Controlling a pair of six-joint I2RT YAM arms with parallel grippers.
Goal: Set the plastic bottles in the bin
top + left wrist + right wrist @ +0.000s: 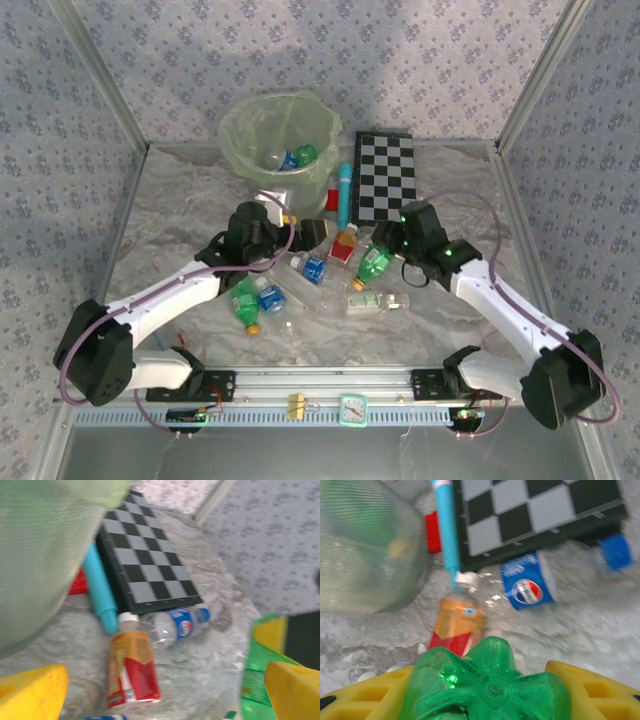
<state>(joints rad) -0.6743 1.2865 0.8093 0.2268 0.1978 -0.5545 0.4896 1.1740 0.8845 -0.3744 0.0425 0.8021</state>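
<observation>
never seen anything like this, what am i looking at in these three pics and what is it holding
Two robot arms are bolted to the near edge of a table. The wide picture is from a camera above and behind them; the other two are from a camera on each wrist, so the yellow fingers there are the arm's own. On the table lie small plastic bottles, a checkerboard, a teal tube and a pale-green bin with bottles inside. The right gripper is closed on a green bottle; the left gripper is open and empty.
</observation>
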